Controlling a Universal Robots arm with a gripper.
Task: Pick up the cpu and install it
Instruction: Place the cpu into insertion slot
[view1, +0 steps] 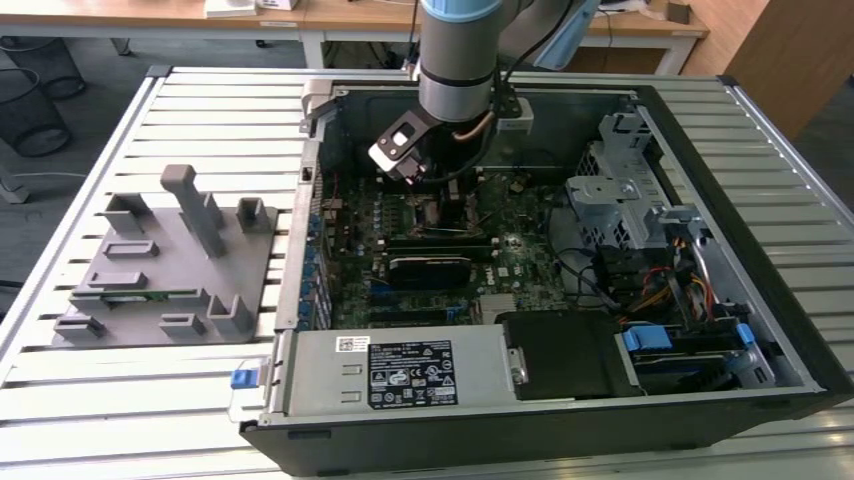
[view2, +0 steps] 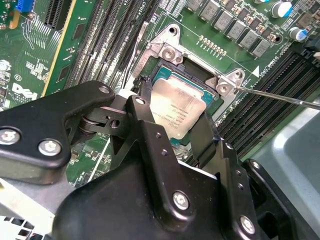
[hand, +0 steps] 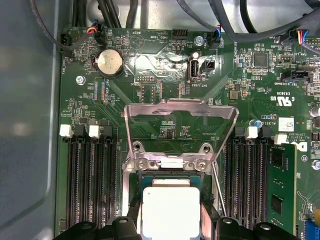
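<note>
Cpu (view2: 176, 112) between fingers (view2: 146, 125), at socket (view2: 192, 70)

Wrist views close overhead (sharing cpu (view2: 177, 109))

Silver cpu (view2: 177, 107), green rim; green motherboard (hand: 165, 75); black hand (view2: 175, 117); silver socket frame (hand: 180, 107).

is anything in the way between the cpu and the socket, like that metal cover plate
Nothing visible does. The cover plate is flipped up clear of the socket, and the cpu, held in the gripper, is right at the open socket.
</note>
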